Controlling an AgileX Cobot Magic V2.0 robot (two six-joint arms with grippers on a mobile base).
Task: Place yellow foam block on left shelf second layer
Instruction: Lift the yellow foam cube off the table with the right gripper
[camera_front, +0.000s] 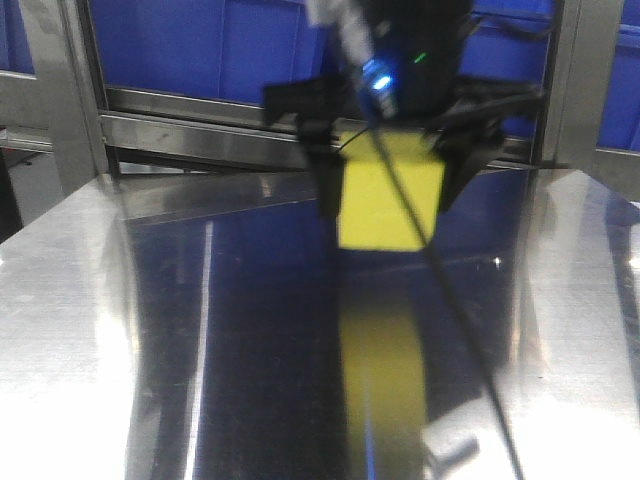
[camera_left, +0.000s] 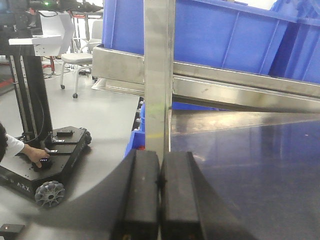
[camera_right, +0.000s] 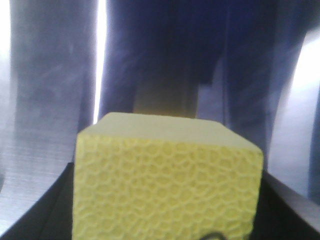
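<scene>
Bright yellow, nearly cubic foam block (camera_right: 167, 185) fills my right wrist view, pitted face close up; my right gripper (camera_front: 388, 195) is clamped on its two sides, jaws spread just to its width, holding it above the mirror-like steel tabletop (camera_front: 100, 330), I judge for carrying to the brushed steel rack tier (camera_front: 200, 130) under the blue plastic bins (camera_front: 200, 50); it is not there yet; my left gripper (camera_left: 159, 162) waits near an upright steel post (camera_left: 159, 75), fingers pressed together on nothing.

The yellow foam block (camera_right: 167, 185) looks matt and pitted, the steel tabletop (camera_front: 90, 330) mirror-glossy, the blue plastic bins (camera_left: 225, 35) smooth
</scene>
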